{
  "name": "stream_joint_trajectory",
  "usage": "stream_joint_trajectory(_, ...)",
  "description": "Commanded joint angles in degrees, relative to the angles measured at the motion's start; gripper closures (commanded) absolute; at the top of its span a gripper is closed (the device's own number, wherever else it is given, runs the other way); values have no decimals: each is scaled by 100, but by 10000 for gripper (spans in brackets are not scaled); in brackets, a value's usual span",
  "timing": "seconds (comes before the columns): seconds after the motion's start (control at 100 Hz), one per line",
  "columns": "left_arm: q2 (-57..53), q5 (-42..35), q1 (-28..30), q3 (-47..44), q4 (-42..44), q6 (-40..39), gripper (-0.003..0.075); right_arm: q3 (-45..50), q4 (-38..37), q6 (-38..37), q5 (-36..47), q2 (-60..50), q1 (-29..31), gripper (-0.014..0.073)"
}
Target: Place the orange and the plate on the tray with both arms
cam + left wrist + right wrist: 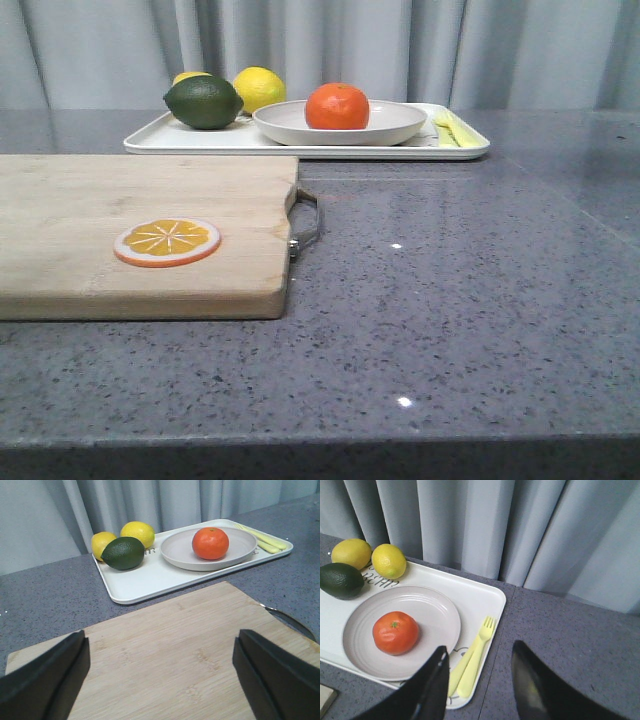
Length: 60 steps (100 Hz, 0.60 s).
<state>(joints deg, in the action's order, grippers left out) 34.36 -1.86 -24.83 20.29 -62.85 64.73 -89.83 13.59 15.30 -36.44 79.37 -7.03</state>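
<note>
The orange [337, 106] sits in the off-white plate [395, 130], and the plate rests on the white tray [200, 142] at the back of the table. They also show in the left wrist view as the orange [210, 543], plate [175, 550] and tray [145, 580], and in the right wrist view as the orange [395, 632], plate [435, 615] and tray [480, 600]. My left gripper [160, 675] is open and empty above the wooden cutting board [165, 655]. My right gripper [479, 680] is open and empty above the tray's corner. Neither gripper shows in the front view.
On the tray lie a dark green fruit [204, 102], two lemons [259, 88], and a yellow fork [475, 660] beside a second yellow utensil. The cutting board [120, 200] with a metal handle [305, 222] carries a flat orange slice disc [167, 241]. Grey curtains hang behind.
</note>
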Motion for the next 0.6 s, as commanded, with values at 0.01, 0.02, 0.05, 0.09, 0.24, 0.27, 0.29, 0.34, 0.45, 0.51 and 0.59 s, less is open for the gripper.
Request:
stream_joint_trajectory(0.01, -92, -317, 23, 257, -37, -31, 157, 1105, -17, 130, 1218, -987, 27, 271)
stream_joint_trajectory(0.02, -103, -333, 23, 267, -37, -31, 157, 1308, -17, 140, 1329, -1119, 27, 271)
stream_joint_trajectory(0.05, -144, -374, 23, 293, -37, -31, 157, 1712, -17, 140, 1541, -1371, 27, 271)
stream_joint_trajectory(0.09, -193, -439, 23, 323, -37, -31, 157, 2300, -17, 140, 1840, -1752, 27, 271)
stream_joint_trajectory(0.24, -480, -538, 23, 371, -37, -31, 157, 4209, -17, 140, 2607, -3095, 27, 271)
stream_joint_trajectory(0.27, -546, -538, 23, 371, -37, -31, 157, 4433, -17, 140, 2726, -3272, 27, 271)
stream_joint_trajectory(0.29, -619, -538, 23, 371, -37, -31, 157, 4722, -17, 140, 2840, -3494, 27, 271)
stream_joint_trajectory(0.34, -727, -538, 23, 371, -37, -31, 157, 5119, -17, 140, 3015, -3833, 27, 271)
stream_joint_trajectory(0.45, -1030, -578, 23, 320, -37, -31, 157, 5937, -12, 140, 3397, -4702, 27, 271)
stream_joint_trajectory(0.51, -1218, -578, 23, 254, -37, -31, 157, 6208, -12, 140, 3443, -5142, 27, 271)
stream_joint_trajectory(0.59, -1480, -578, 23, 90, -37, -31, 157, 6468, 12, 140, 3478, -5655, 27, 271)
